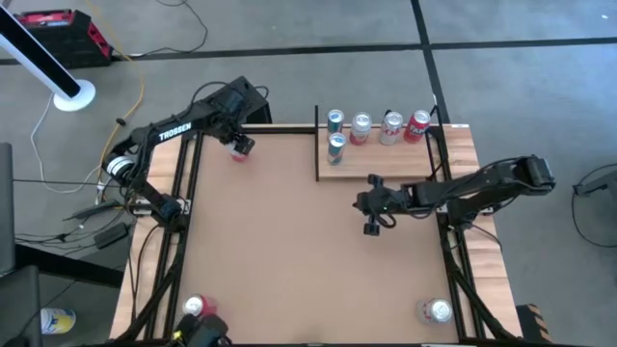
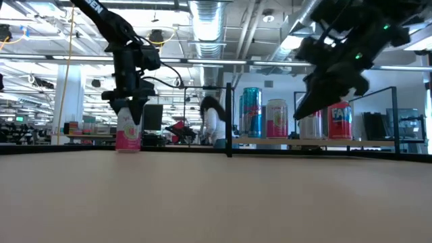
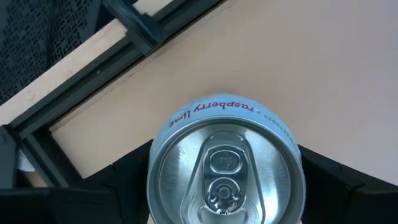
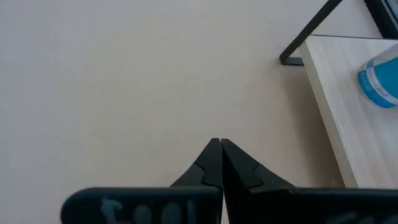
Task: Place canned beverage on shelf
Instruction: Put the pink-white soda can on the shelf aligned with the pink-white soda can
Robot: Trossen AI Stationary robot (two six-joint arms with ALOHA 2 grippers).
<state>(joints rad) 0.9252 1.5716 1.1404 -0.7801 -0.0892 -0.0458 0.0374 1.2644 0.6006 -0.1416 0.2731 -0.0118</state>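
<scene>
So the left gripper [image 1: 237,145] is down at the far left of the table, straddling a pink can [image 2: 128,132] that reads "raspberry lime" on the rim. From the left wrist view the can [image 3: 227,165] sits right between the two dark fingers, which stand on either side of it. Whether they've actually bitten down on it I can't tell; the can looks like it's standing on the tabletop [image 1: 280,241], so I'd call this the grab step, not the carry.

The shelf [image 1: 386,162] is over at the far right, a pale wood panel with black posts, and it's already got five cans on it: two teal ones [image 1: 335,120], a pale one and a couple of red and white ones along the back. Well apart from where the pink can is.

The right gripper [image 1: 370,227] hangs pinched tight with nothing in it, just in front of the shelf.

Next up, I reckon: squeeze firmly, lift straight so the can doesn't tip, then swing it across to a bare patch of shelf without knocking the row or clipping the right arm, which is kind of parked in the way. Two more cans [image 1: 196,306] wait at the near edge.
</scene>
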